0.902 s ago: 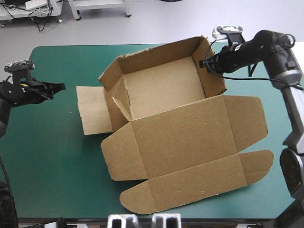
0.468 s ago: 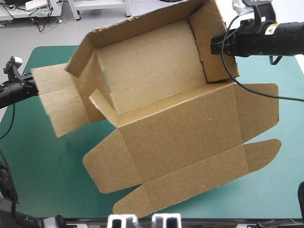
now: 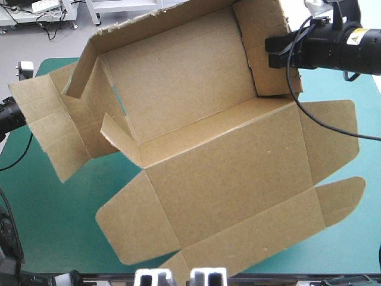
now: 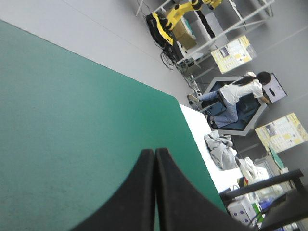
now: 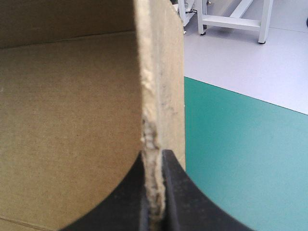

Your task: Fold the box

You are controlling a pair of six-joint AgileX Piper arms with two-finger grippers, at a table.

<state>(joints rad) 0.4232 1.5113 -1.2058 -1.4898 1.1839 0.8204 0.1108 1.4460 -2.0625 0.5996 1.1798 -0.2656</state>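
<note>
The brown box [image 3: 196, 119] hangs lifted and tilted above the teal-green table, its tray walls raised, its lid panel and flaps [image 3: 238, 196] hanging toward the front. My right gripper [image 3: 271, 52] is shut on the box's right side wall; in the right wrist view the board's edge [image 5: 156, 96] runs up from between the fingers [image 5: 173, 192]. My left gripper [image 4: 155, 156] is shut with nothing in it, over bare table near the left edge. In the high view the box's left flap [image 3: 47, 119] hides that gripper's tips.
The teal-green cover [image 3: 53, 202] shows under and to the left of the raised box, and at the right [image 3: 366, 131]. The table's edge [image 4: 187, 120] lies ahead of my left gripper.
My right gripper has lifted the box off the table, up and nearer the camera, tilting it. The left arm has risen higher above the table.
</note>
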